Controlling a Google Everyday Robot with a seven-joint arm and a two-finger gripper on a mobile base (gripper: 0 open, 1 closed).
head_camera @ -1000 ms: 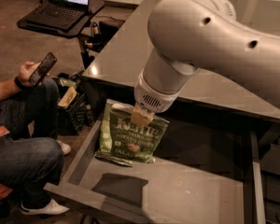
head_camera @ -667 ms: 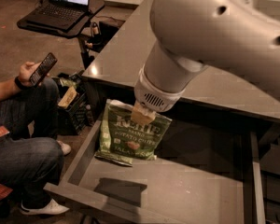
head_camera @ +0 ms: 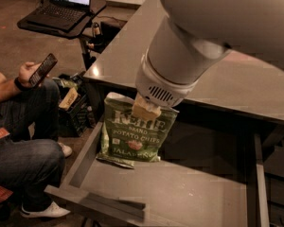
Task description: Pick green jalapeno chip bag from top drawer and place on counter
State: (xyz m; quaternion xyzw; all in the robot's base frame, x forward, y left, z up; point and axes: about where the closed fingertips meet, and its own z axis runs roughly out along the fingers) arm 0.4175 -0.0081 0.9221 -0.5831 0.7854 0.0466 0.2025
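Note:
The green jalapeno chip bag stands nearly upright at the back left of the open top drawer, and its lower edge touches the drawer floor. My gripper comes down from the big white arm and is shut on the bag's top edge, with one tan finger showing over the front of the bag. The dark glossy counter lies just behind and above the drawer, and the arm hides much of it.
A seated person holding a phone is close to the drawer's left wall. A laptop sits on a black stand at the far left. A crate of items stands on the floor by the counter's corner.
The arm fills more of the view and reaches further up. The gripper stays on the bag's top edge, and the bag stands slightly taller in the same spot.

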